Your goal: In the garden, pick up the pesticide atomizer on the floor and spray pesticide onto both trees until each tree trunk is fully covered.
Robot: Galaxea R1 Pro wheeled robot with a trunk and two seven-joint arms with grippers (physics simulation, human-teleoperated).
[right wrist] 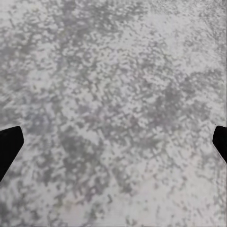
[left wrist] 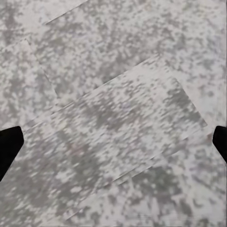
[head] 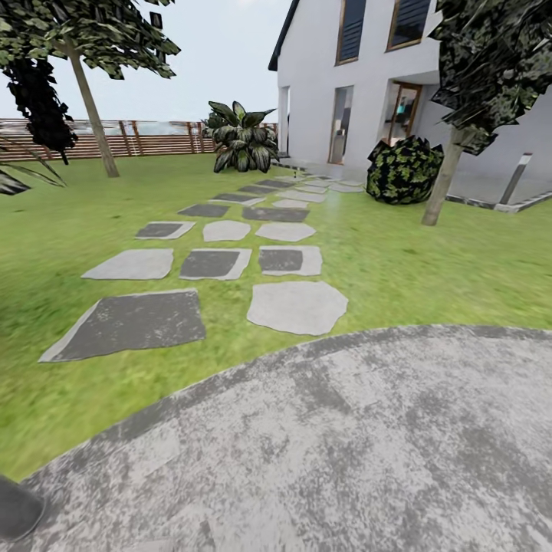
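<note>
While both grippers, left (left wrist: 113, 142) and right (right wrist: 113, 142), hang wide and empty over grey paving (head: 345, 445), I'd say we're searching: atomizer unseen, trunks (head: 92, 107) (head: 443, 180) beyond paving, so turn.

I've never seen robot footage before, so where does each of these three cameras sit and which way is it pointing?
Head view: on the head, facing forward and down over stepping stones, lawn, two pale trunks.
Left wrist view: by the left gripper, facing down; black fingertips at the edges.
Right wrist view: likewise, right gripper.
Both wrist views share grey paving.
</note>
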